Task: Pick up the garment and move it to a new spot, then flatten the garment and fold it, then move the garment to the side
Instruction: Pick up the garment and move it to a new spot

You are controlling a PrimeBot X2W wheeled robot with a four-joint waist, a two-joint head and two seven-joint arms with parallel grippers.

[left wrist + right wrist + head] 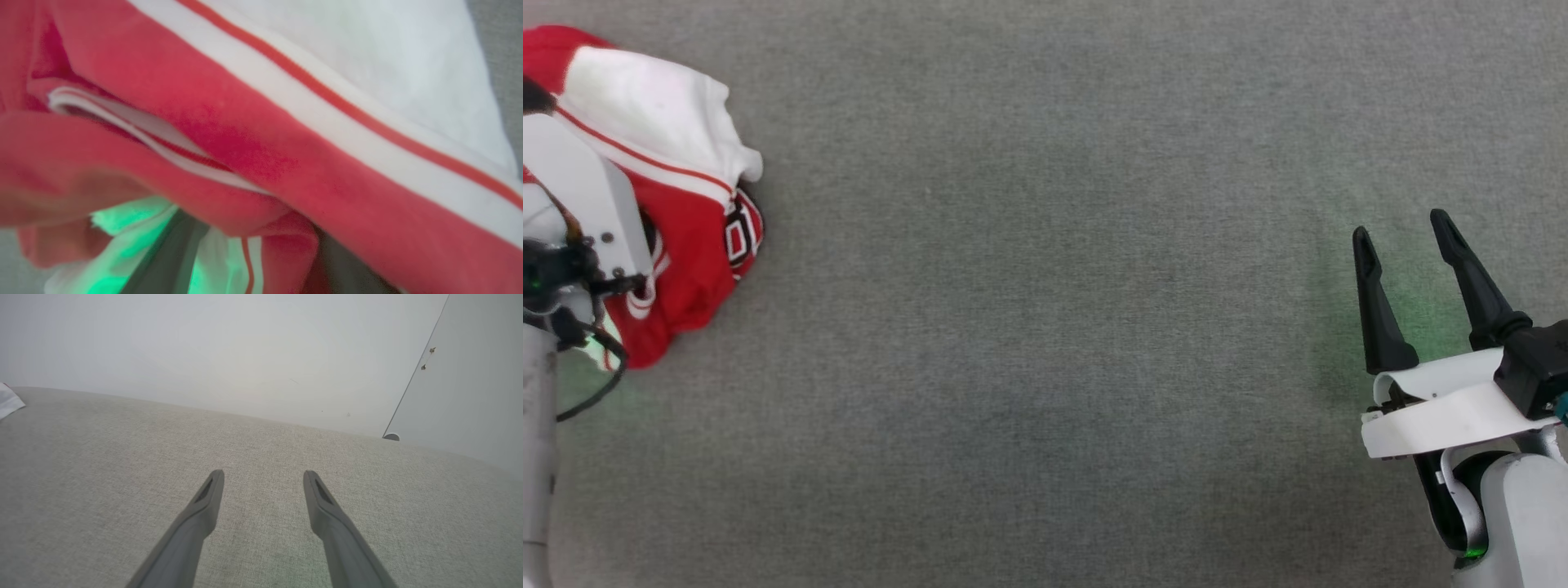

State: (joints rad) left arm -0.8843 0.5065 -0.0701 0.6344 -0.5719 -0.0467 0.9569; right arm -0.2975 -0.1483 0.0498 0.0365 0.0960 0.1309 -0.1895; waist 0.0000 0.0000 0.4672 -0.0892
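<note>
Red-and-white garment [686,237] lies crumpled at the far left of the grey table [1045,327], where the left hand [613,245], jaws spread wide, sits among its folds. It should close on a thick bunch before lifting. Right hand [1402,227] hovers open, well apart.

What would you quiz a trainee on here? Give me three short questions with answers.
1. True or false: the jersey lies folded flat.
2. The right gripper is: A) open, over the bare grey surface; B) shut on the jersey; C) shut on nothing.
3. Fill in: the jersey lies at the robot's ___ side.
Key: 1 false, it is crumpled; 2 A; 3 left.
</note>
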